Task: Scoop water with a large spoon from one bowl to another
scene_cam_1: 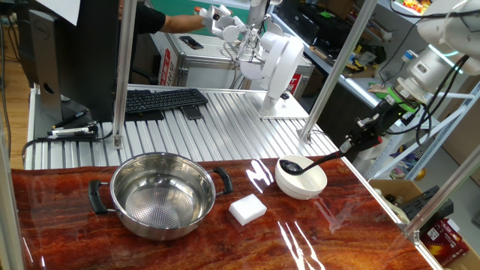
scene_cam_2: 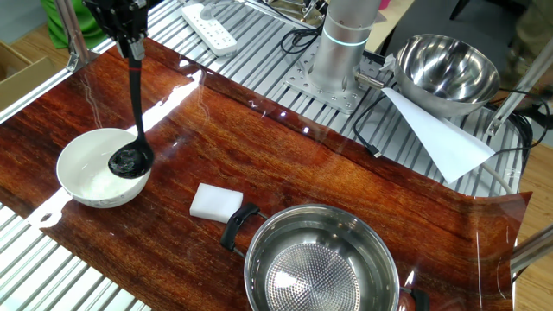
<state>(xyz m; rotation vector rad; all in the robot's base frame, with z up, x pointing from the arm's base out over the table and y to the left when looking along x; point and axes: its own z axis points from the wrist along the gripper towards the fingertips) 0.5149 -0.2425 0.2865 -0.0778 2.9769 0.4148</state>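
1. The tabletop (scene_cam_1: 187, 251) is a glossy reddish wood-grain sheet laid over a ribbed metal surface; it carries the pot, the block and the bowl; glare streaks cross it near the bowl.
2. The steel pot (scene_cam_1: 163, 193) stands on the tabletop toward the left in one fixed view; it is wide and shiny, with two black side handles; its bottom shows a dotted pattern; whether it holds water cannot be told.
3. The white bowl (scene_cam_1: 301, 178) sits on the tabletop well apart from the pot, toward the right in the same view; it is round, smooth and without handles.
4. The black ladle (scene_cam_2: 131, 161) has its round cup inside the white bowl, at the rim side nearest the pot; its long thin handle slopes up and away from the bowl to the hand.
5. The hand (scene_cam_1: 358, 139) hangs off the tabletop's edge, pointing steeply down; its two fingers are clamped on the top end of the ladle's handle.
6. The white rectangular block (scene_cam_1: 247, 209) lies flat on the tabletop between the pot and the bowl, just beside the pot's nearer handle and touching neither vessel.
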